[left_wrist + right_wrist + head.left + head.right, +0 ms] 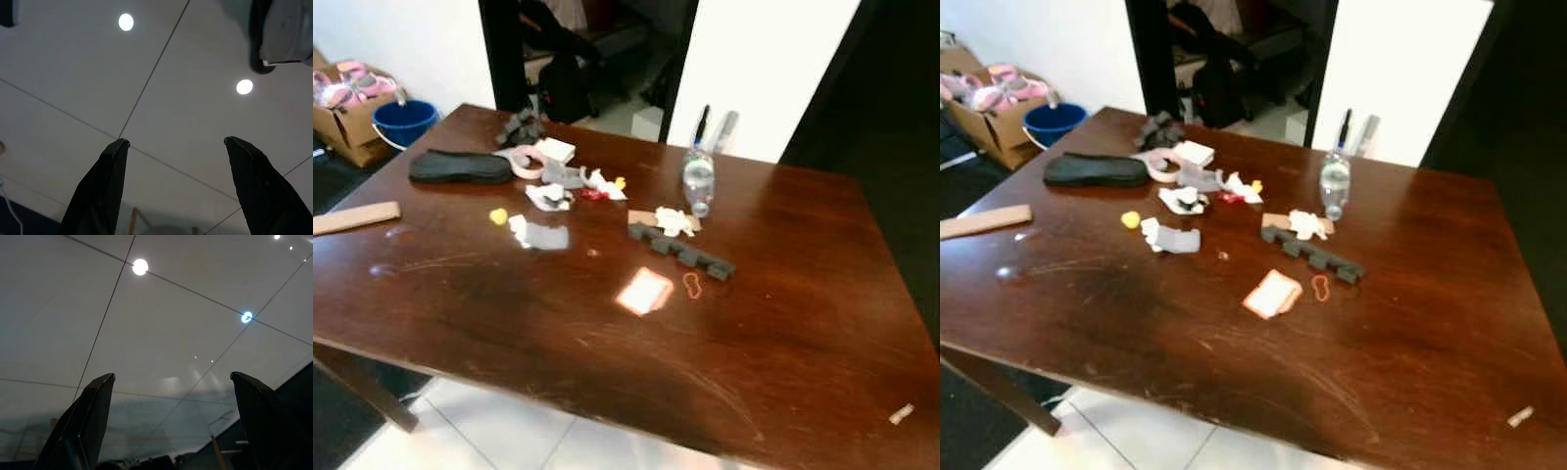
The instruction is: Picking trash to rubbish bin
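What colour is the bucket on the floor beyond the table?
Blue; the bucket shows best in the left eye view.

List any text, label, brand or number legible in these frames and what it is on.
No text can be read.
Water bottle: label, if any, too blurred to make out.
Small card on the wooden table: washed out by glare, no print legible.
Cardboard box on the floor: no markings readable.

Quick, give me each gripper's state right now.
Left gripper: open, holding nothing, fingers spread over the tiled floor.
Right gripper: open, holding nothing, also pointed at floor tiles.
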You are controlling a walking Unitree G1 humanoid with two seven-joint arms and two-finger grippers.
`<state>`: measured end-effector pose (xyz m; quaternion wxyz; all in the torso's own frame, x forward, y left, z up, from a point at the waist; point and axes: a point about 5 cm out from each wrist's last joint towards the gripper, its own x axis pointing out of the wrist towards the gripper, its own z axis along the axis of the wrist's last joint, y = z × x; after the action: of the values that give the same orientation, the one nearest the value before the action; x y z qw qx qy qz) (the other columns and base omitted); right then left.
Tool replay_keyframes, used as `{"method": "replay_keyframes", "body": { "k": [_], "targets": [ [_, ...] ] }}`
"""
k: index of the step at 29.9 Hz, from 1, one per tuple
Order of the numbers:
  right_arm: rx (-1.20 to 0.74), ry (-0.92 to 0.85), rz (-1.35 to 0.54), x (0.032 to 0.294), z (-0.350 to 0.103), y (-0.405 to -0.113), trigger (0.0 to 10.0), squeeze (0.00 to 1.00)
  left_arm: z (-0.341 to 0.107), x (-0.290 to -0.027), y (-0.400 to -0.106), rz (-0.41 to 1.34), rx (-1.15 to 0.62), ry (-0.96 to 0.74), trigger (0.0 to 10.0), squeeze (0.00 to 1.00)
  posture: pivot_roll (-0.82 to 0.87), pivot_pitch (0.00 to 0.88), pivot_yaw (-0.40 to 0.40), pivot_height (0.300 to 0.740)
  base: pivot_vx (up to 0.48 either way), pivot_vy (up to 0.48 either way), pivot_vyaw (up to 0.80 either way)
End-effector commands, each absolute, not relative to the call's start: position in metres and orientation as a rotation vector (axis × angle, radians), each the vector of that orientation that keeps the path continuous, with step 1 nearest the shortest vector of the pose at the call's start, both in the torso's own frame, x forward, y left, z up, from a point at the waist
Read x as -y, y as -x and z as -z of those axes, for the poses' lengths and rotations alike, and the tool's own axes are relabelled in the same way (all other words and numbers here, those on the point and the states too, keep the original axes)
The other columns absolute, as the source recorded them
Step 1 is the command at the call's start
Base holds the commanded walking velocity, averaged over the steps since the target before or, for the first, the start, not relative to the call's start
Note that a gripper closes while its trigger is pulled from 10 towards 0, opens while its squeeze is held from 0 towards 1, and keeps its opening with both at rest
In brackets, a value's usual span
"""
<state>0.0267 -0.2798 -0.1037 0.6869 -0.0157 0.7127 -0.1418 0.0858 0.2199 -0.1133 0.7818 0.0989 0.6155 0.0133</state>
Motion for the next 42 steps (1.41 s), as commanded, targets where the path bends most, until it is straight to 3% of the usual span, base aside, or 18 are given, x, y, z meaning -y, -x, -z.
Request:
{"method": "replay_keyframes", "body": {
  "k": [1, 17, 26, 31, 42],
  "targets": [
    [-1.591, 0.050, 0.305, 0.278, 0.104, -0.028, 10.0, 0.00, 0.114, -0.220, -0.081, -0.026, -1.346, -0.220, 10.0, 0.00, 0.06, 0.087, -0.051, 0.740, 0.000, 0.277, 0.00],
    [-1.580, 0.066, 0.290, 0.278, 0.104, -0.033, 10.0, 0.00, 0.113, -0.222, -0.085, -0.010, -1.328, -0.205, 10.0, 0.00, 0.06, 0.082, -0.052, 0.740, 0.000, 0.000, 0.00],
    [-1.526, 0.012, 0.345, 0.279, 0.104, -0.037, 10.0, 0.00, 0.112, -0.223, -0.087, -0.024, -1.319, -0.222, 10.0, 0.00, 0.06, 0.090, -0.052, 0.740, 0.000, -0.362, 0.00],
    [-1.488, -0.121, 0.614, 0.298, 0.098, -0.027, 10.0, 0.00, 0.113, -0.223, -0.085, -0.038, -1.322, -0.192, 10.0, 0.00, 0.06, 0.091, -0.050, 0.740, 0.000, 0.000, 0.00],
    [-1.488, -0.342, 0.950, 0.314, 0.090, 0.011, 10.0, 0.00, 0.113, -0.226, -0.080, -0.050, -1.333, -0.182, 10.0, 0.00, 0.05, 0.101, -0.049, 0.740, 0.000, 0.000, 0.00]
  ]
}}
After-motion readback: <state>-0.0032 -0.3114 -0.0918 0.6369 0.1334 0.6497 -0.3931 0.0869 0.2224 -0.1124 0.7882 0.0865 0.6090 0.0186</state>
